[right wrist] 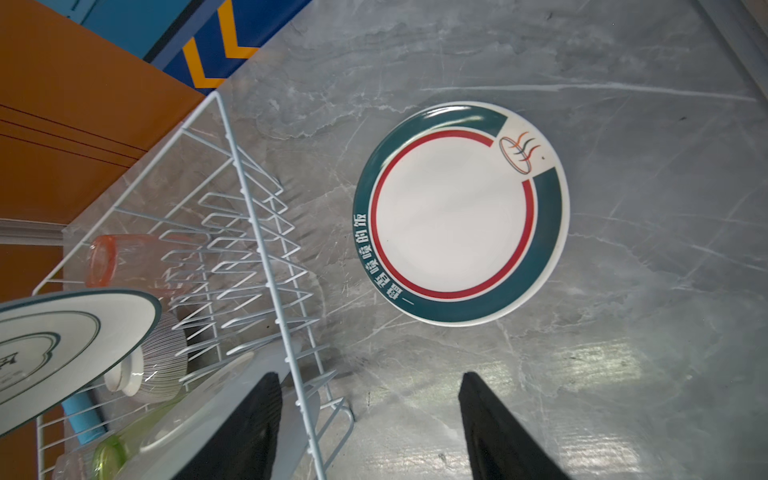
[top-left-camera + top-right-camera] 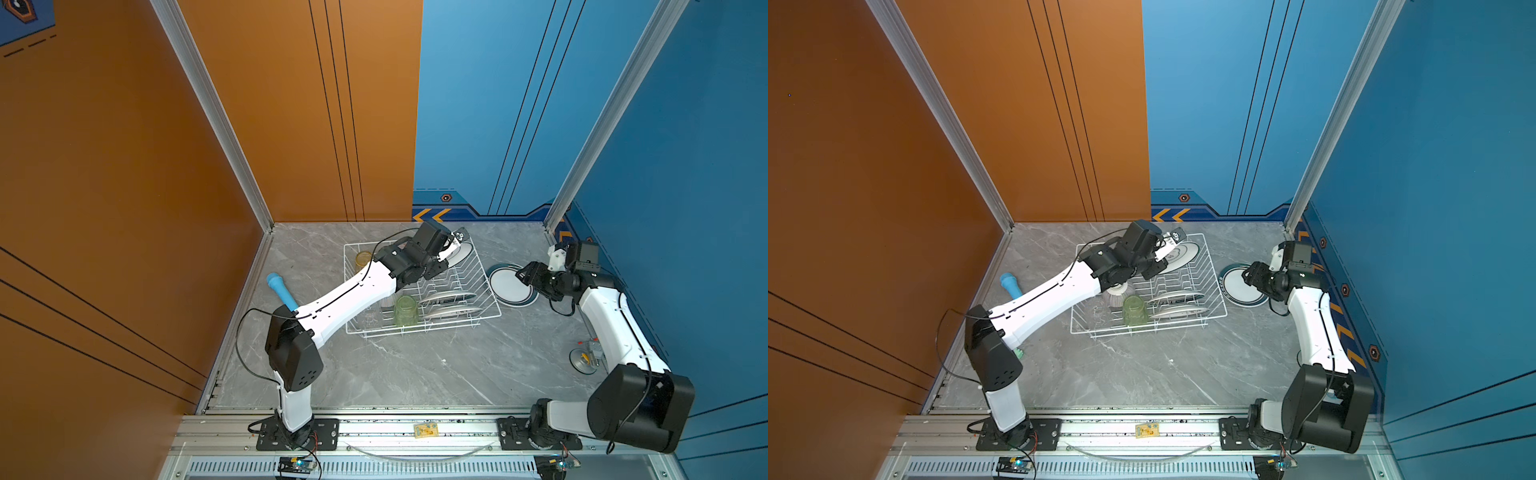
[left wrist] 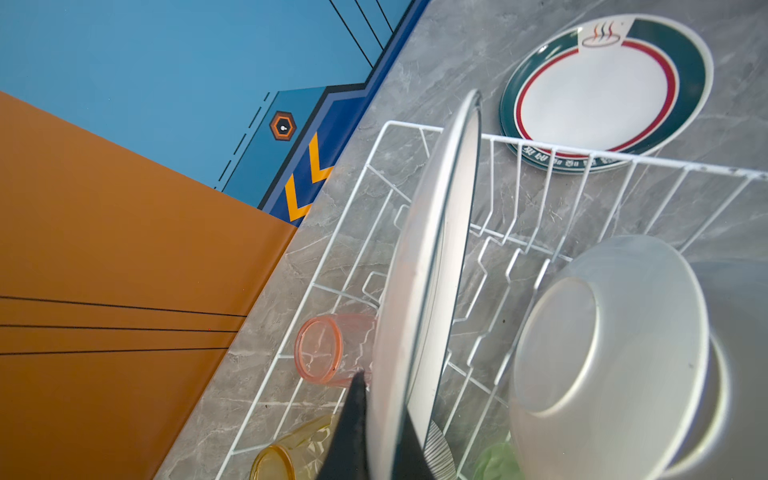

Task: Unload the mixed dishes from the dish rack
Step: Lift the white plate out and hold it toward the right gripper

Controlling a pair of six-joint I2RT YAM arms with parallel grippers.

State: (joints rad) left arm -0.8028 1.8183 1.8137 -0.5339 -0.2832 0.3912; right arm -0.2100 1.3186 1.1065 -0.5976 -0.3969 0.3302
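Over the dish rack's (image 2: 488, 291) far end, left jaws clamp a tilted plate (image 3: 419, 291), their arm (image 2: 1054, 295) half hiding the striped bowl (image 2: 1118, 292). The right jaws gape near a green-rimmed plate (image 1: 459, 214).

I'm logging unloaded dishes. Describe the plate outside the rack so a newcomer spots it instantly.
Find the white wire dish rack on the grey marble table. Beside its wall nearest the right arm a plate lies flat. It is outside the rack, with a broad teal band and red ring.

The rack (image 2: 473, 270) is showing smooth white-coated wire; the plate (image 1: 453, 216) is gleaming glossy; the grey marbled table (image 1: 623, 291) is reflecting softly; the tumbler (image 3: 320, 353) is looking translucent.
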